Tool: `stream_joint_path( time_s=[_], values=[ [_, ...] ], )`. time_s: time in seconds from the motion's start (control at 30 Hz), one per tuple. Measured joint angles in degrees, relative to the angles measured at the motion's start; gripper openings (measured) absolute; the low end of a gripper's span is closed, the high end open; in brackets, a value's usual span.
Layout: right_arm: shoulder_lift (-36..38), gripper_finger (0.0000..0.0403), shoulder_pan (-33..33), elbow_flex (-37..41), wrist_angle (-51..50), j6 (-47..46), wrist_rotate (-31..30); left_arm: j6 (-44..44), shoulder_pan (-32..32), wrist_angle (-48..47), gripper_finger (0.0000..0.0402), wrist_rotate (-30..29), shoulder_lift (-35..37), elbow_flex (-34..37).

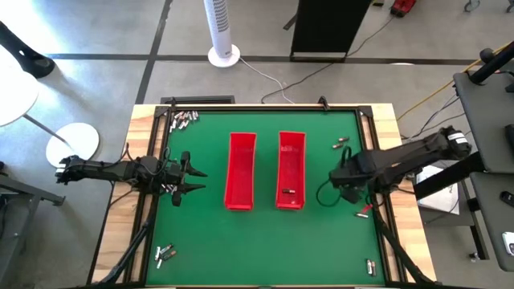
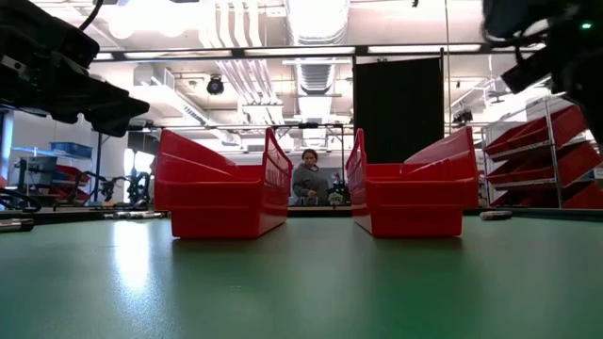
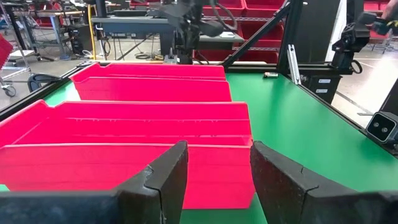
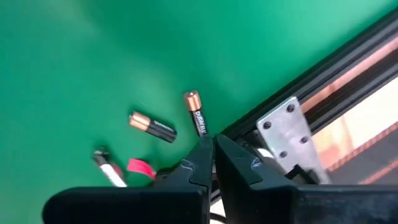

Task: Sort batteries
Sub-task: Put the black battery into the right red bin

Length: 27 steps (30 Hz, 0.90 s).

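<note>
1. Two dark fingers of the right gripper [image 4: 212, 158] are pressing together with nothing between them, their tips hovering just beside a copper-ended battery [image 4: 195, 113] near the table's right rail [image 4: 323, 93]; that closed, pointed pose is probably lining up over the loose cells there.
2. A second battery [image 4: 152, 126] is lying just beside the first, with a thinner silvery one [image 4: 107, 167] and a small red scrap near it; all are resting on the green mat [image 1: 209, 233].
3. The left gripper [image 3: 217, 171] is holding its fingers spread and empty, facing the long side of the left tray [image 1: 241, 170] from the table's left edge, seemingly waiting.
4. The two red trays are sitting side by side mid-table, within reach of either arm; the right tray [image 1: 291, 168] is already holding at least one battery near its near end.
5. More batteries are lying in clusters at the far-left corner [image 1: 183, 120], the near-left corner [image 1: 164, 255], and the near-right corner, so most sorting appears to be outstanding.
</note>
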State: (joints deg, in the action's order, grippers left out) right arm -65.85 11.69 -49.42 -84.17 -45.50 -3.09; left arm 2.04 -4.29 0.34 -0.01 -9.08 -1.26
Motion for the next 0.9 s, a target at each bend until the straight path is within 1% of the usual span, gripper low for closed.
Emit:
stream_joint_path(
  time_s=[0.1,0.2,0.43,0.5,0.6,0.7,0.77,0.9],
  values=[
    [-0.91,0.0012,2.91,2.26,1.09,0.16,-0.5,0.01,0.01,0.01,0.0155,0.0,0.0,0.0],
    [-3.21,0.0012,4.77,4.5,1.79,3.32,-0.62,0.0,0.0,0.0,0.0155,0.01,0.0,0.0],
    [-12.18,0.0012,5.06,5.02,2.79,12.23,-2.71,0.0,0.01,0.0,0.0155,0.0,0.0,0.0],
    [-14.84,0.0012,5.07,5.02,2.85,13.31,-2.99,0.0,0.02,0.02,0.0155,0.0,0.0,0.0],
    [-18.19,0.0012,4.82,5.42,3.77,11.38,-4.56,0.0,0.01,0.01,0.0155,0.0,0.0,0.0],
    [-20.71,0.0012,4.54,6.33,7.16,9.91,-4.83,0.0,0.02,0.0,0.0155,0.0,0.0,0.0],
    [-21.44,0.0012,4.6,6.56,9.14,9.41,-6.03,0.0,0.02,0.0,0.0155,0.0,0.0,0.0],
    [-21.62,0.0012,4.69,8.49,9.6,7.59,-7.84,0.0,0.01,0.0,0.0155,0.0,0.0,0.0]
  ],
)
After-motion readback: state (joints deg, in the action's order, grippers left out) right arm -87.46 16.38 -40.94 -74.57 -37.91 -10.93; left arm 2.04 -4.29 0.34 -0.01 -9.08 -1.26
